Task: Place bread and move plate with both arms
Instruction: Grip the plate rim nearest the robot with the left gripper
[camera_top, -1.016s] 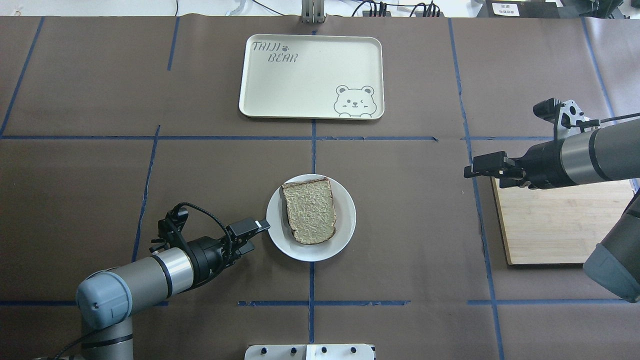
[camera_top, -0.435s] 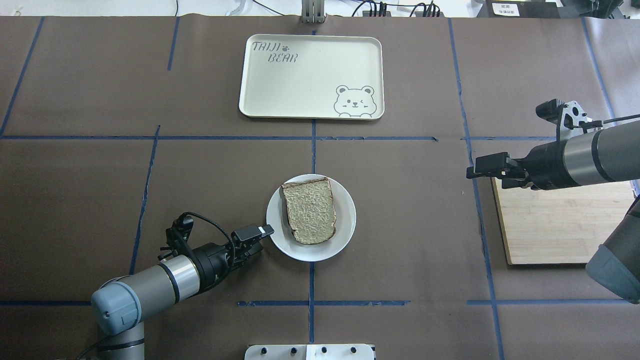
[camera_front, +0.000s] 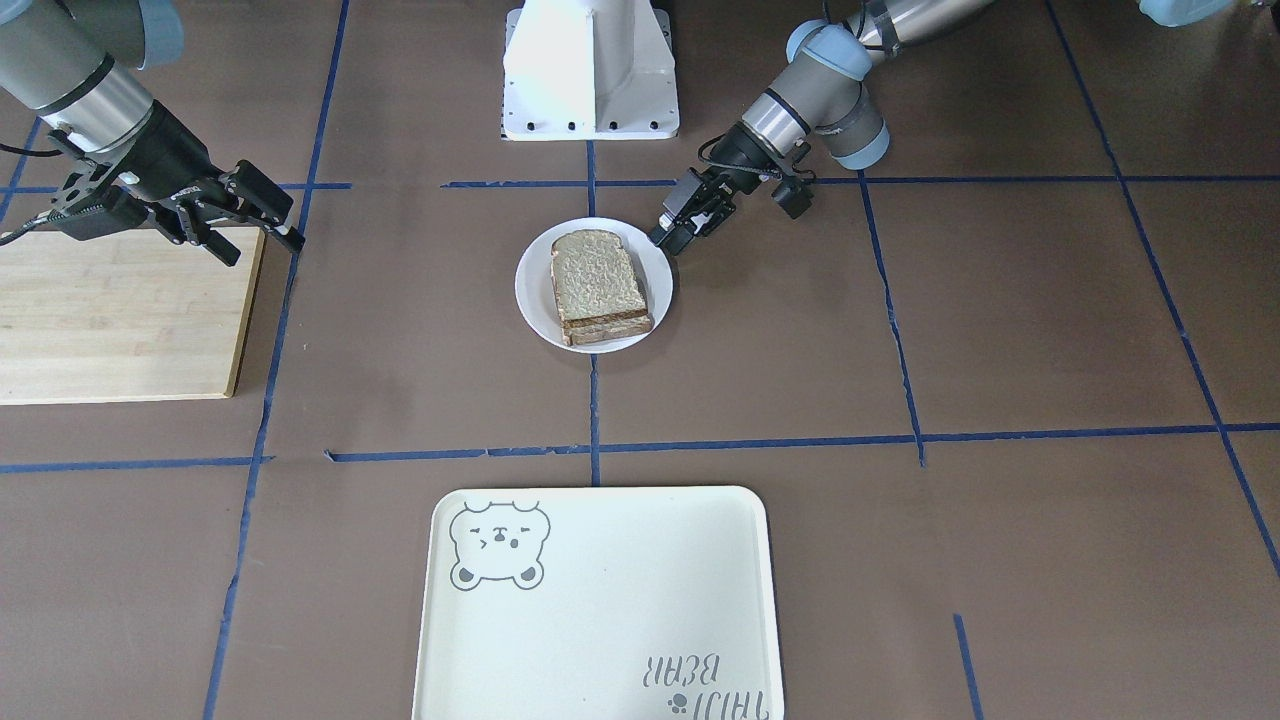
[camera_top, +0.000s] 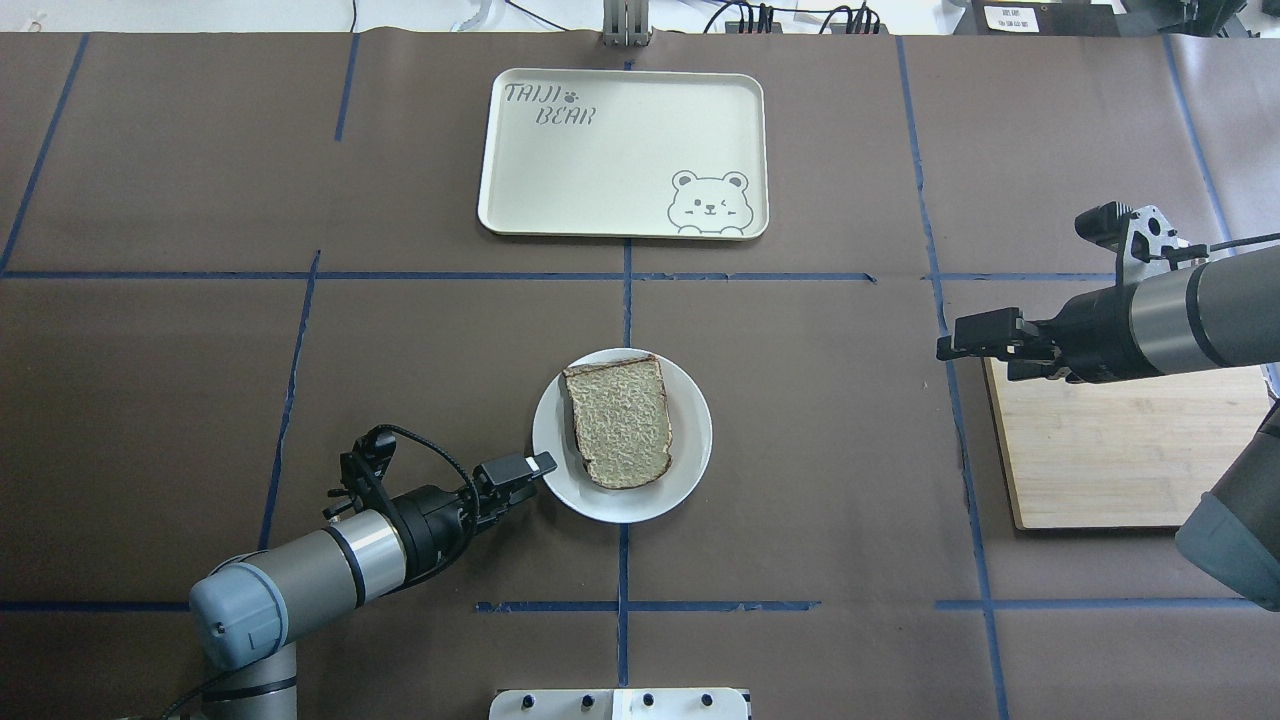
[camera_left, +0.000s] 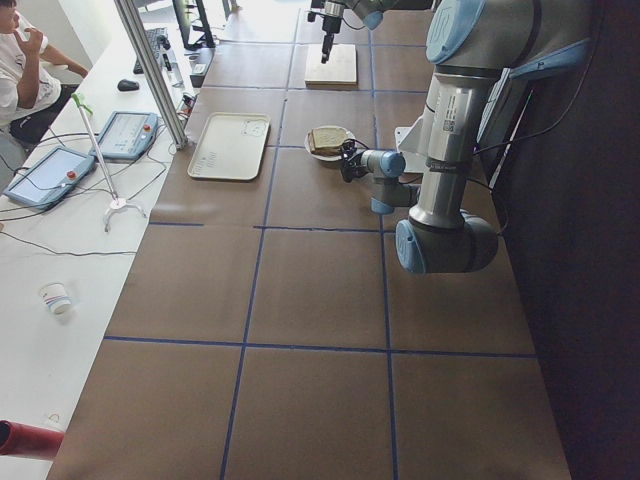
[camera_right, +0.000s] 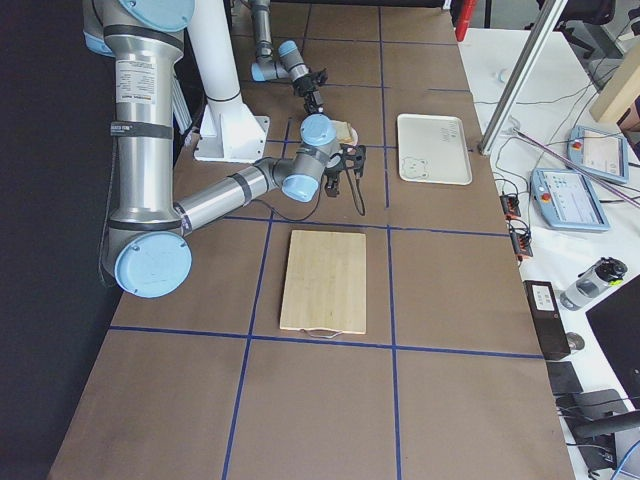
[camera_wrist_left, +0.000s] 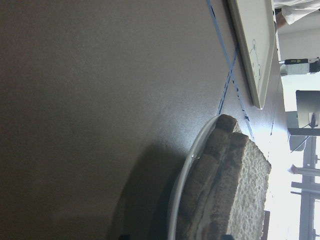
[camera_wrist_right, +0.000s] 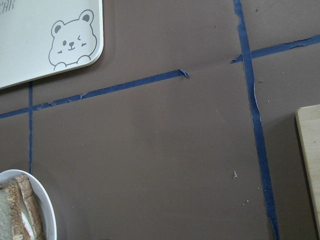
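The bread (camera_top: 620, 425) lies flat as the top slice of a stack on the plate (camera_top: 692, 470), near the table's middle; the front view shows the bread (camera_front: 595, 275) and the plate (camera_front: 530, 290) too. My left gripper (camera_top: 535, 478) is open, low at the plate's left rim, and the left wrist view shows that plate rim (camera_wrist_left: 182, 180) and the bread's crust (camera_wrist_left: 240, 190) close up. My right gripper (camera_top: 945, 347) is open and empty, hovering far right of the plate above the wooden board's corner.
A cream bear tray (camera_top: 623, 152) lies at the table's far middle. A wooden cutting board (camera_top: 1110, 450) lies under the right arm. The white pedestal base (camera_front: 590, 70) stands on the robot's side of the plate. An operator (camera_left: 20, 70) sits at the far side.
My left gripper has moved right and slightly toward the robot's side, closing in on the plate's rim. The right gripper has drifted a little to the right. Bread and plate have not moved.
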